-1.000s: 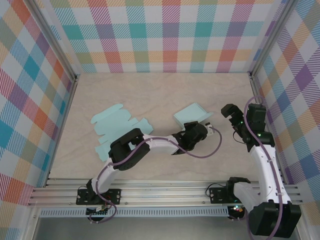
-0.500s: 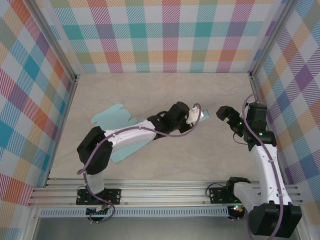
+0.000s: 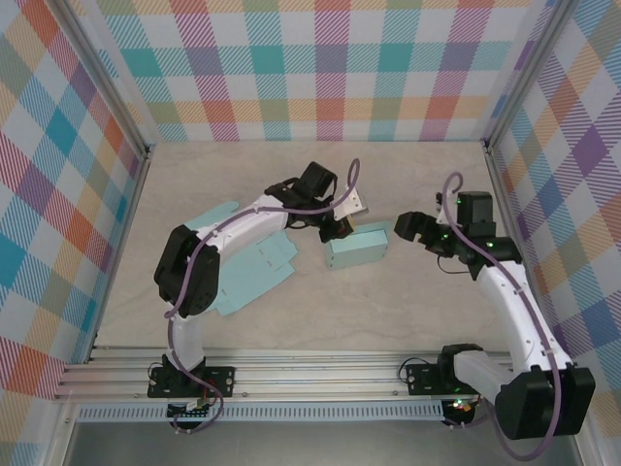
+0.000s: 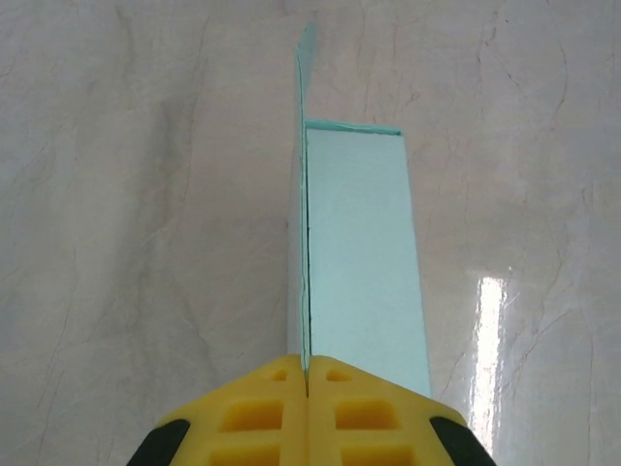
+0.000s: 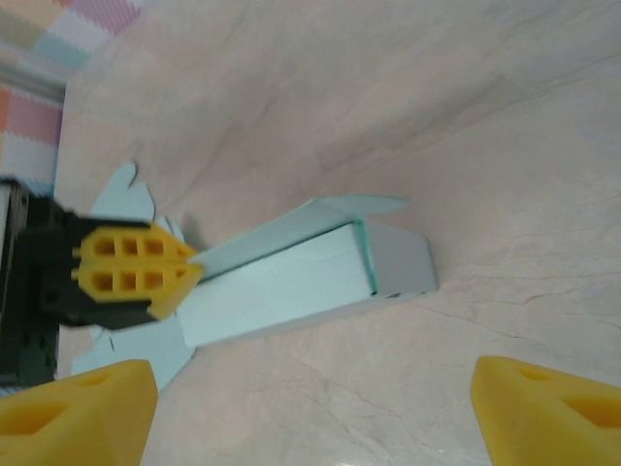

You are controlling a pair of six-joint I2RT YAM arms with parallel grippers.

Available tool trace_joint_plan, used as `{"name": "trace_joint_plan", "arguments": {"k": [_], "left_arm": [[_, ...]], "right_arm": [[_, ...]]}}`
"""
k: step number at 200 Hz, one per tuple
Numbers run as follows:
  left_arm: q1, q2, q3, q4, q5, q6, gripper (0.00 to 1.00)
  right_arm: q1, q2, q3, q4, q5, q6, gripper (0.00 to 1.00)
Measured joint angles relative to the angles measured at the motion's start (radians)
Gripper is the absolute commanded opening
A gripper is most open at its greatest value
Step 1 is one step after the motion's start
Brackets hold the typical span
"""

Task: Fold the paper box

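Since a second ago my left arm has lifted and shifted a little to the left. The pale teal folded paper box [image 3: 359, 249] has come left with it to the centre of the beige worktop [image 3: 437, 320]. The right end effector [image 3: 406, 226] has moved in and sits just beside the box's right end, touching nothing, its yellow fingers [image 5: 82, 413] spread wide. The left end effector [image 3: 333, 230] is pinched tight on a thin flap at the box's left end. A flat teal cut paper sheet [image 3: 247, 277] lies further left.
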Motion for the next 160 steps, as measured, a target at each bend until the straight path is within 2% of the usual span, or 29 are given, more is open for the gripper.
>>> {"name": "trace_joint_plan", "arguments": {"k": [34, 84, 125, 160], "left_arm": [[0.011, 0.017, 0.027, -0.044, 0.029, 0.071, 0.00], [0.036, 0.064, 0.096, -0.084, 0.068, 0.116, 0.00], [0.048, 0.109, 0.165, -0.132, 0.096, 0.145, 0.00], [0.048, 0.121, 0.183, -0.152, 0.104, 0.153, 0.00]], "right_arm": [[0.061, 0.059, 0.000, 0.067, 0.041, -0.082, 0.82], [0.072, 0.195, 0.019, 0.145, 0.080, -0.225, 0.84], [0.072, 0.279, 0.054, 0.187, 0.055, -0.327, 0.85], [0.072, 0.340, 0.084, 0.196, 0.016, -0.382, 0.81]]}}
